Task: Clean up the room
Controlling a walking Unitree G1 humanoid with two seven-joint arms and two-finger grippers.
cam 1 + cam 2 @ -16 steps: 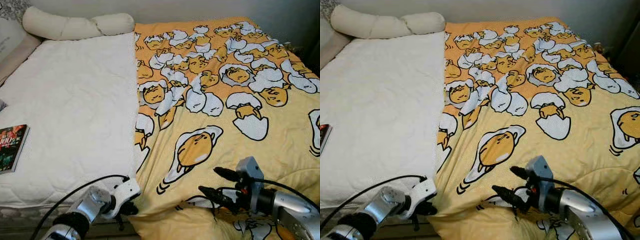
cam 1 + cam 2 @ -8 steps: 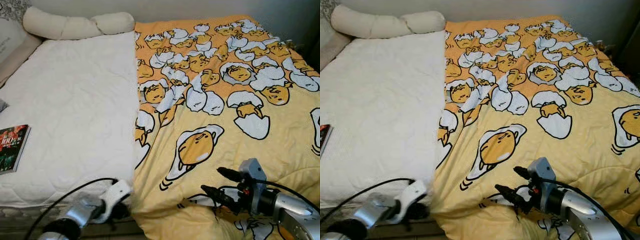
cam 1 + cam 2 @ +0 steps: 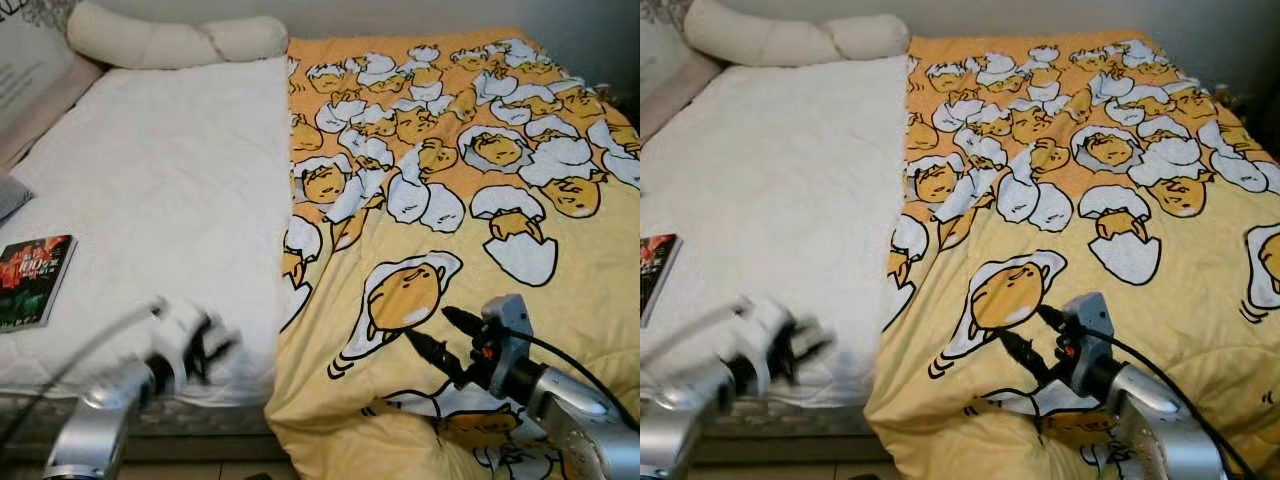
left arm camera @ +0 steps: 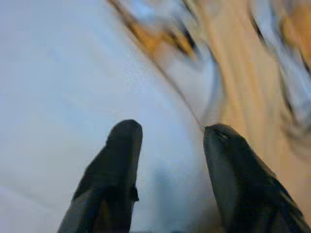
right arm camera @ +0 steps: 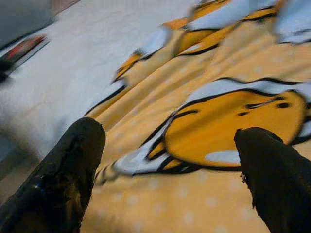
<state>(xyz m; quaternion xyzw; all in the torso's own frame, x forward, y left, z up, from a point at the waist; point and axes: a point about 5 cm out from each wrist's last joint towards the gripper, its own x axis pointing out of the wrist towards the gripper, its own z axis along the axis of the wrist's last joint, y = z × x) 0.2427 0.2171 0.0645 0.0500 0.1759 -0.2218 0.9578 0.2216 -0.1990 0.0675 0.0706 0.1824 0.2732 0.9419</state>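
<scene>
We spread the blanket (image 3: 450, 200) over the bed (image 3: 150, 200).
Both hands, left hand (image 3: 205, 345) and right hand (image 3: 440, 335), are apart and empty; we should pinch its near edge.

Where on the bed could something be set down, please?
The white mattress pad is bare between the book, the bolster pillow and the yellow egg-print blanket. The blanket's near edge is crowded by the right gripper.
</scene>
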